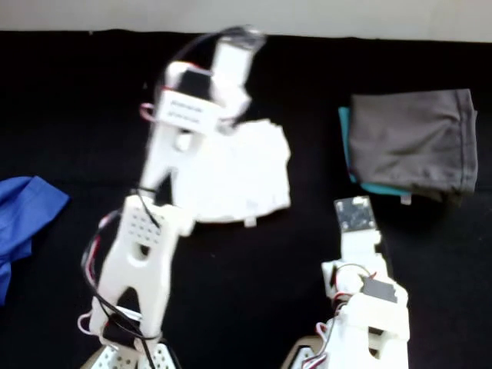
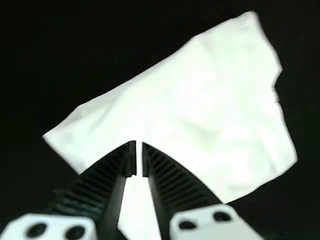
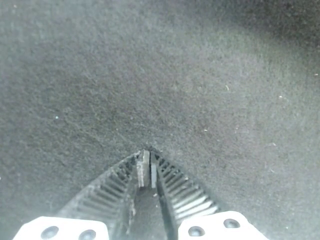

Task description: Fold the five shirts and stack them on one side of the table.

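A folded white shirt (image 1: 246, 173) lies near the middle of the black table (image 1: 261, 292), roughly square, its slightly longer side running across the table from side to side and a small tag (image 1: 248, 223) showing at its near edge. The left arm (image 1: 146, 238) stretches out from the near edge over the shirt's left part, hiding that side of it in the high view. The left gripper (image 2: 136, 150) hangs above the white cloth with its jaws drawn together, only a thin slit between them and nothing caught in it.

To the right, toward the far side, sits a stack of two. A dark grey shirt (image 1: 411, 138), folded, its long axis also side to side, lies on a teal shirt (image 1: 369, 187) that peeks out along the grey one's left and near edges. The stack is well apart from the white shirt, with bare table between.

The right arm (image 1: 369, 307) stands at the near right, just in front of the stack. The right gripper (image 3: 148, 160) is over bare black cloth, jaws pressed together and holding nothing.

A blue shirt (image 1: 23, 215) lies crumpled at the table's left edge, unfolded, well apart from the rest.
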Motion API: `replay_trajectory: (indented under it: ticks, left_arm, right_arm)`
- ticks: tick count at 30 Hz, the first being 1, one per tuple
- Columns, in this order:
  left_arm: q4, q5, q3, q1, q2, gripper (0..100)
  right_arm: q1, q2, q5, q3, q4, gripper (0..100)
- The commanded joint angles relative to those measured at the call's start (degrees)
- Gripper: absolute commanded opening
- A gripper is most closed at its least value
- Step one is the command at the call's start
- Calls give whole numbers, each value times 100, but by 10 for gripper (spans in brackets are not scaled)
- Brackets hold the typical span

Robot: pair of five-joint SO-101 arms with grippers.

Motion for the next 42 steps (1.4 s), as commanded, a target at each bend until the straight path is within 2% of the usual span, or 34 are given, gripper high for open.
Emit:
replay_trajectory:
  ticks: [1, 5, 12, 20, 25, 29, 37, 42]
  left_arm:
    - [114, -62, 312, -303, 171, 9]
    - [123, -53, 532, -57, 505, 9]
    - [141, -18, 505, 1182, 637, 9]
    - [149, -18, 831, 2105, 40, 9]
    - [149, -18, 1270, 2149, -831, 9]
    - [105, -26, 1411, 1763, -1490, 9]
    - [-378, -26, 1367, 1077, -233, 9]
    - [-448, 35, 1367, 1218, 189, 9]
  right_arm:
    - [57, 66, 35, 163, -154, 22]
    - [57, 66, 35, 163, -163, 22]
    - [57, 66, 35, 163, -163, 22]
    - [57, 66, 35, 154, -163, 22]
    - [57, 66, 35, 154, -163, 22]
    - [57, 66, 35, 154, -163, 22]
    - [57, 66, 35, 154, -163, 22]
    - [57, 66, 35, 154, -163, 22]
